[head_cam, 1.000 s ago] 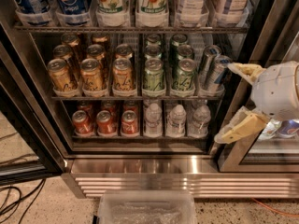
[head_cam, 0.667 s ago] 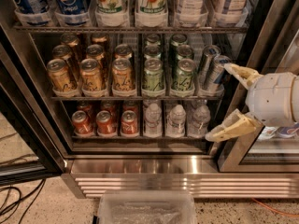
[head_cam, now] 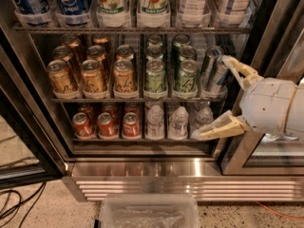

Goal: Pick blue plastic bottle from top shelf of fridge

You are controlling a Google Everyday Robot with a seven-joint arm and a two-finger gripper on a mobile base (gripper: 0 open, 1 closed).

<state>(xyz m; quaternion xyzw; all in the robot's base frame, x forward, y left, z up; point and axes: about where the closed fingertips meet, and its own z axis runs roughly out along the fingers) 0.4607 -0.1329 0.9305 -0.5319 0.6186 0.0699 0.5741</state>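
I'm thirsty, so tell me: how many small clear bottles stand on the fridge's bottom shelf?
3, in a row right of the red cans: left bottle, middle bottle, right bottle. Others may hide behind. The robot's open hand is beside the right one.

Warm light from inside the fridge [head_cam: 233, 37], strongest on the gold cans [head_cam: 93, 76] under the top shelf [head_cam: 133, 29]. Hard glare band on the steel base [head_cam: 190, 168]. Left door frame [head_cam: 23, 127] sits in shadow; floor is lit. Gripper [head_cam: 209, 97], at the right edge of the opening with fingers spread, is brightly lit, close to washed out.
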